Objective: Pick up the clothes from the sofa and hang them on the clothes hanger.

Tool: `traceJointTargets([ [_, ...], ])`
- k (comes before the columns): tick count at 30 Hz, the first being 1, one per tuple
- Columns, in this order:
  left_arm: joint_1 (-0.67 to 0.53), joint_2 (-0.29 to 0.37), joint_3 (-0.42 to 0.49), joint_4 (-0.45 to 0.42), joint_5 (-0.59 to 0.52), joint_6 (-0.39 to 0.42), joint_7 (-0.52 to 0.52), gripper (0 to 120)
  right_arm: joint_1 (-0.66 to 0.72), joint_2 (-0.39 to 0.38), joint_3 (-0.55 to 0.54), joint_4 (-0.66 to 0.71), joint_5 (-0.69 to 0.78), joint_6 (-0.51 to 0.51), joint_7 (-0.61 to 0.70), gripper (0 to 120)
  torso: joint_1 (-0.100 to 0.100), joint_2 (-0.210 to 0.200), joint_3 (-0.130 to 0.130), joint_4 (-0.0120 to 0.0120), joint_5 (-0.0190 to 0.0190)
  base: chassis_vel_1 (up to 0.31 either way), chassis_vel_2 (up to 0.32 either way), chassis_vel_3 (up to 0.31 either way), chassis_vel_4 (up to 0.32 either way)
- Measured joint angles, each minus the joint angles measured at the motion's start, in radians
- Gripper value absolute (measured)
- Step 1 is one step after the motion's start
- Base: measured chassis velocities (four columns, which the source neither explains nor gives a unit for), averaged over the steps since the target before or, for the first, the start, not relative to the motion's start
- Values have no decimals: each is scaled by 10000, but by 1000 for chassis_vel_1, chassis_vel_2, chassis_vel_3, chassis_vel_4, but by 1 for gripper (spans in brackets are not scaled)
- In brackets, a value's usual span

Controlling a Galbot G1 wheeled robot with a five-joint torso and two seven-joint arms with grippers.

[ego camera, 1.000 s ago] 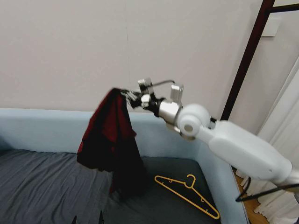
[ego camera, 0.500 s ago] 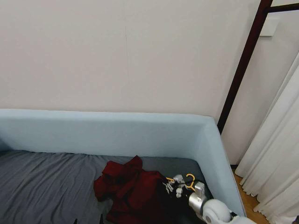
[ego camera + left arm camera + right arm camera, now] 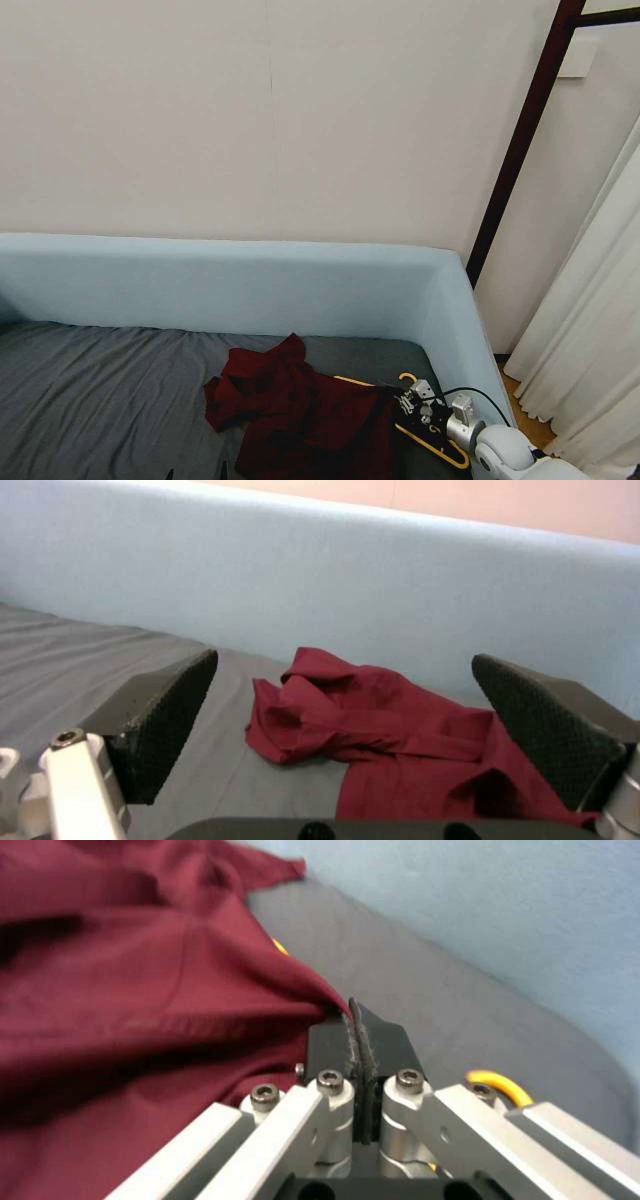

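A dark red garment (image 3: 290, 410) lies crumpled on the sofa's grey seat (image 3: 100, 400), near the right end. It covers part of a yellow hanger (image 3: 437, 444). My right gripper (image 3: 410, 402) is low over the seat at the garment's right edge. In the right wrist view its fingers (image 3: 352, 1036) are pressed together, with the edge of the red cloth (image 3: 150, 975) pinched at their tips, and the hanger's hook (image 3: 492, 1081) shows beside them. My left gripper (image 3: 350, 705) hangs open above the seat, facing the garment (image 3: 380, 735) from a distance.
The light blue sofa back (image 3: 250, 285) and right arm (image 3: 455, 330) close in the seat. A dark rack pole (image 3: 520, 150) stands against the wall at the right, with a white curtain (image 3: 590, 350) beside it.
One second ago my right gripper held the garment high above the seat. It has come down, the garment now lies on the cushion, and the gripper has moved well to the right.
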Motion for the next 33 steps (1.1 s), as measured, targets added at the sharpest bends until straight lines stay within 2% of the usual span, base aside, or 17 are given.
traceJointTargets([
  [4,-155,76,77,32,-61,131,-16,100,-480,-284,403,229,-365,-77,372,15,0,0,0,-2,1,0,0,0,0],
  [6,-171,83,83,37,-71,141,-19,100,-578,-351,464,320,-335,-101,395,19,0,0,0,-2,0,0,0,0,0],
  [10,-262,153,103,101,-124,174,-39,100,-1585,-888,992,1338,164,-345,487,38,0,0,0,-5,0,0,0,0,0],
  [11,-262,153,103,101,-124,174,-39,100,-1585,-888,992,1338,164,-345,487,38,0,0,0,-5,0,0,0,0,0],
  [14,-335,158,83,182,-165,176,-71,100,-2263,-1024,1308,2511,696,-750,997,52,0,0,0,-4,-2,0,0,0,0],
  [15,-335,158,83,182,-165,176,-71,100,-2263,-1024,1308,2511,696,-750,997,52,0,0,0,-4,-2,0,0,0,0],
  [16,-349,147,58,201,-184,182,-87,100,-2486,-993,1389,3072,1033,-1067,1355,56,0,0,-1,-1,-3,0,0,0,0],
  [19,-325,159,-17,214,-202,185,-105,100,-2820,-681,1434,4134,1882,-1825,2278,70,0,0,0,1,-1,0,0,0,0],
  [20,-325,159,-17,214,-202,185,-105,100,-2820,-681,1434,4134,1882,-1825,2278,70,0,0,0,1,-1,0,0,0,0],
  [23,-250,272,-131,238,-207,167,-110,100,-2920,-220,1191,4824,2565,-2458,2866,85,0,1,-1,1,-2,0,0,0,0],
  [24,-250,272,-131,238,-207,167,-110,100,-2920,-220,1191,4824,2565,-2458,2866,85,0,1,-1,1,-2,0,0,0,0],
  [27,-213,402,-229,276,-235,139,-110,100,-2778,208,714,4873,3020,-2808,3183,97,0,0,0,-1,-2,0,0,0,0],
  [29,-200,447,-256,278,-259,135,-110,100,-2681,411,530,4784,3221,-2946,3313,98,0,0,0,0,-1,0,0,0,0],
  [33,-162,567,-320,278,-292,129,-110,100,-2271,1016,73,4375,4696,-3802,3789,100,0,0,0,-1,-2,0,0,0,0],
])
